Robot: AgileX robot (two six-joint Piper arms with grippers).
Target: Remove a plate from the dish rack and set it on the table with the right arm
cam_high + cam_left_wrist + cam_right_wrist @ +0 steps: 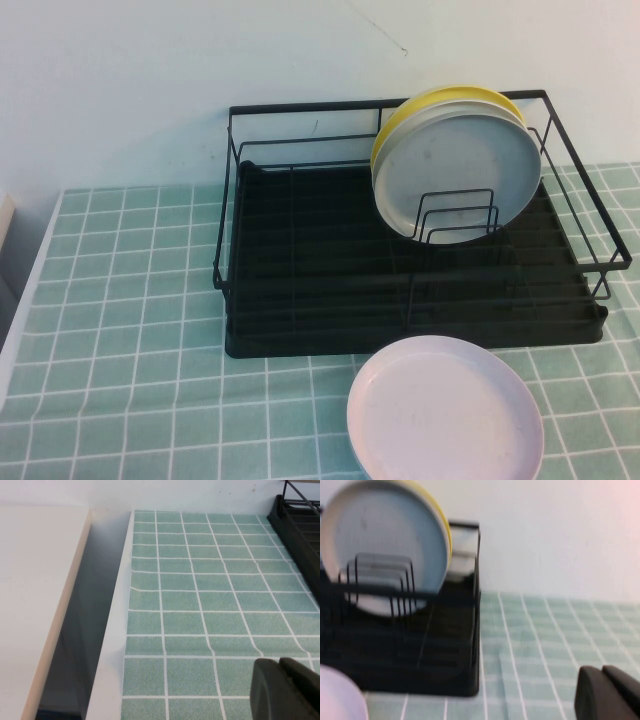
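Left gripper (pixel 286 690): dark, rounded fingertips seen only at a corner of the left wrist view, resting close together with a thin seam between them, holding nothing, above the bare table (pixel 200 605). Right gripper (pixel 610 695): dark fingertips likewise cut off at a corner of the right wrist view, pressed nearly together, empty, hovering over the tiles beside the dish rack (pixel 420 650). Neither gripper appears in the high view. Plate (pixel 460 172): round, dull grey, shallow raised rim, faint dark specks; stands on edge, tilted, in the far right part of the dish rack (pixel 400 270), its lower portion crossed by small upright wire dividers (pixel 455 218). Yellow-backed plate (pixel 440 100): directly behind the grey one, only its upper rim visible. Pale pink plate (pixel 445 410): lies flat on the table (pixel 130 300) just in front of the rack, its near edge cut off. Rack: black wire frame over a ribbed black tray base. Table: mint-green square tiles, white grid lines. Right wrist view is blurred; fine detail is unclear.
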